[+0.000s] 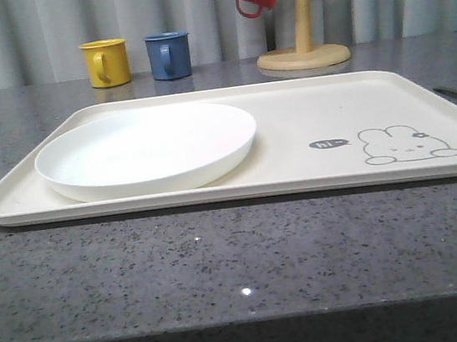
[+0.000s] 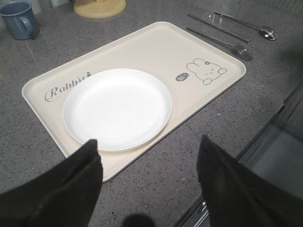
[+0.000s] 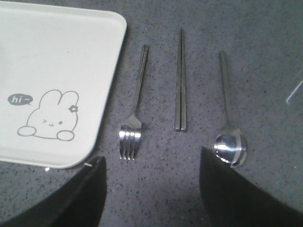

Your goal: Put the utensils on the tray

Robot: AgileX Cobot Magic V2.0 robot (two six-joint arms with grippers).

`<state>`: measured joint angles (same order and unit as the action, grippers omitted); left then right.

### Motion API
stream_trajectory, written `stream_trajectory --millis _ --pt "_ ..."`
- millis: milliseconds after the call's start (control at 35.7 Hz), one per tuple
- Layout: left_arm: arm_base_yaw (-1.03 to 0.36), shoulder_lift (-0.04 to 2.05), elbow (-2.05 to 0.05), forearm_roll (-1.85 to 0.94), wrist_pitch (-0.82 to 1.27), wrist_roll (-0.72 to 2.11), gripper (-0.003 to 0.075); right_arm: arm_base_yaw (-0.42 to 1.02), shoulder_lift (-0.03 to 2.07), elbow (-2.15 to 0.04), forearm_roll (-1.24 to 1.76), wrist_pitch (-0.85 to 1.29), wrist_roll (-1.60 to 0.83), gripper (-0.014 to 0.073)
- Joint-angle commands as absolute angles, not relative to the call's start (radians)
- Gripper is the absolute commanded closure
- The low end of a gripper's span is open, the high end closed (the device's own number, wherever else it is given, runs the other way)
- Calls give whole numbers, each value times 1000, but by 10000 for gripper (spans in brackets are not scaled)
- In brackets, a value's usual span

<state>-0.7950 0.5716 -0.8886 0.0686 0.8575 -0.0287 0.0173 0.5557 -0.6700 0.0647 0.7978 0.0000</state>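
Right tool (image 3: 151, 189) spread, empty, hovering above the utensils; left tool (image 2: 149, 177) also spread, empty, over tray's near edge. Fork (image 3: 134, 113), chopsticks (image 3: 180, 80) and spoon (image 3: 228, 113) lie flat on bench (image 3: 265, 56), side by side, parallel, just beside the tray (image 3: 57, 52) on its rabbit end; none on tray yet. Long axes run parallel to tray's short edge; in the right wrist view, tines and bowl point toward the tool. Rec: take fork first, nearest tray; close across handle, mid-length, fingers square to axis; set down clear of white plate (image 2: 117, 108).
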Motion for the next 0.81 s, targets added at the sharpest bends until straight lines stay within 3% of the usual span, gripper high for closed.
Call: stream_trajectory --millis 0,421,645,785 --pt "-803 575 -913 69 786 -39 301 17 620 -748 82 813 -26 133" --pt "-803 575 -913 69 786 -39 301 129 1023 -1021 77 1060 -43 137" --pt "-803 575 -913 69 786 -39 301 129 1229 -1134 56 1098 -43 319" --pt "-803 575 -913 69 786 -39 301 129 1329 -1194 41 1099 0 356"
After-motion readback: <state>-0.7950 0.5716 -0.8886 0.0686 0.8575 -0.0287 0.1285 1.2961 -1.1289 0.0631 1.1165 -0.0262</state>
